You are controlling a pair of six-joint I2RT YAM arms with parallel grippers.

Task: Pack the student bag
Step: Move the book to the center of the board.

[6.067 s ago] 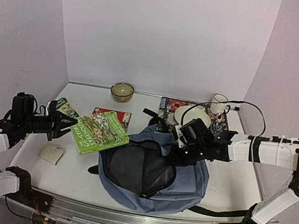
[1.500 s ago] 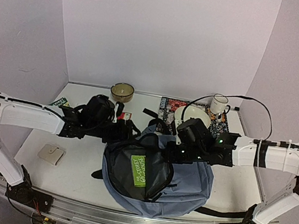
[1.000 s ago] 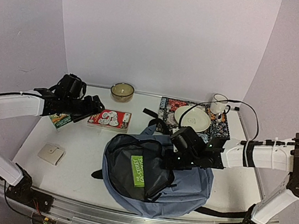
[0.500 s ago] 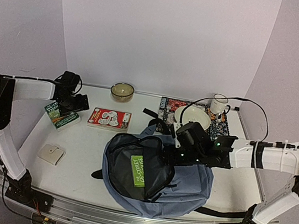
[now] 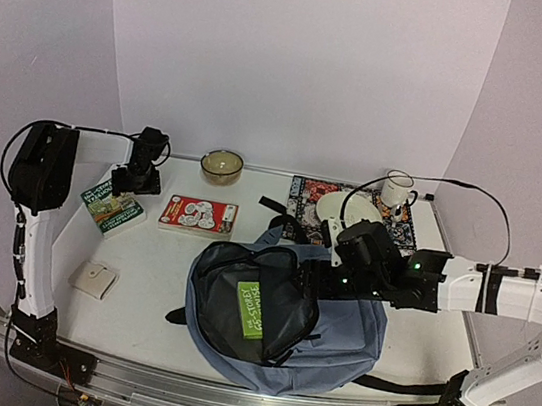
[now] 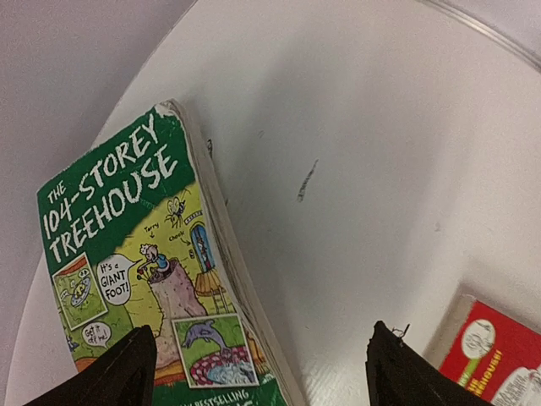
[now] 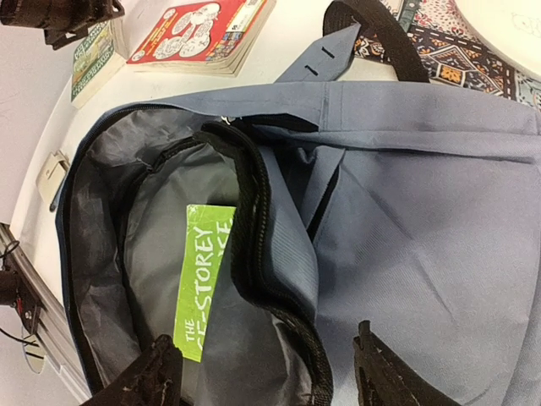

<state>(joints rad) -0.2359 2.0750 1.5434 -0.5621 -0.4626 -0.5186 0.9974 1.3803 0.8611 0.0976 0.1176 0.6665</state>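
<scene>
The student bag [image 5: 343,339] lies flat, blue-grey, with its main zip mouth gaping to the left. A lime-green book [image 5: 250,309] rests inside on the dark lining [image 7: 203,271]. My right gripper [image 5: 326,276] hovers open over the mouth's black zip rim [image 7: 266,338], with nothing between its fingers. At the far left, my left gripper [image 5: 138,179] is open above the table, straddling the right edge of a green "104-Storey Treehouse" book [image 6: 127,254], [image 6: 258,338]. A red book [image 5: 199,215] lies between that book and the bag [image 7: 423,211].
A small bowl [image 5: 222,165] stands at the back. A plate [image 5: 348,212] and a white mug [image 5: 397,189] sit on a patterned mat [image 5: 303,192] behind the bag. A small beige square [image 5: 93,279] lies near the left front. Black straps trail from the bag.
</scene>
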